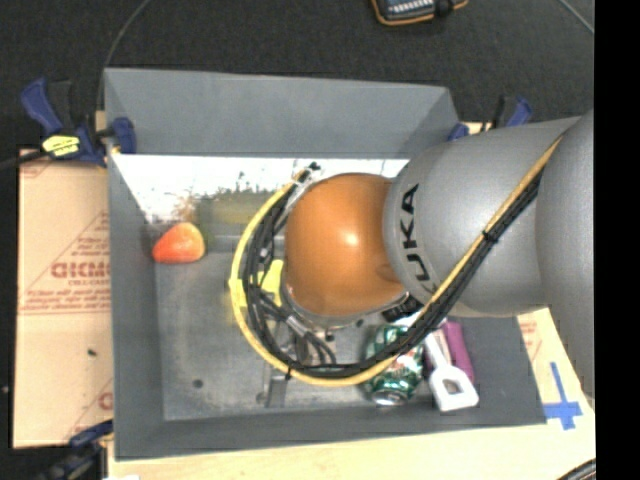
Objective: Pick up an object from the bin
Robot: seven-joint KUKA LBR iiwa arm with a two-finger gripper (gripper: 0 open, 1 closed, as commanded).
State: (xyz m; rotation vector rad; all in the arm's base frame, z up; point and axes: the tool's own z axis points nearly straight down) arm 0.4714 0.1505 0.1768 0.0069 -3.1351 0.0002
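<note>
Step in hand: by judgement, the approach for a pick, low over the floor of the bin (pixel 200 358) near its front wall.
Claw (pixel 280 373): tucked beneath the orange wrist cover (pixel 340 243) and the cable loop (pixel 245 268); open or closed, cannot tell.
Under the claw: seemingly bare floor; nothing seen gripped.
Nearest thing: crumpled green-and-white packet (pixel 392 366), near the claw on the view's right, partly under the cable loop.
Beside the packet: white plastic piece (pixel 450 380) and purple stick (pixel 457 343), close together in the front right corner.
Farthest thing: orange-red rounded thing (pixel 178 243), rather like a toy strawberry, alone by the back left, well apart from the claw.
Doing it well: shift sideways over the packet before closing; come down straight and clear of the front wall; centre on the crumpled bulk, not its edge; keep the cable loop off the white plastic piece.
</note>
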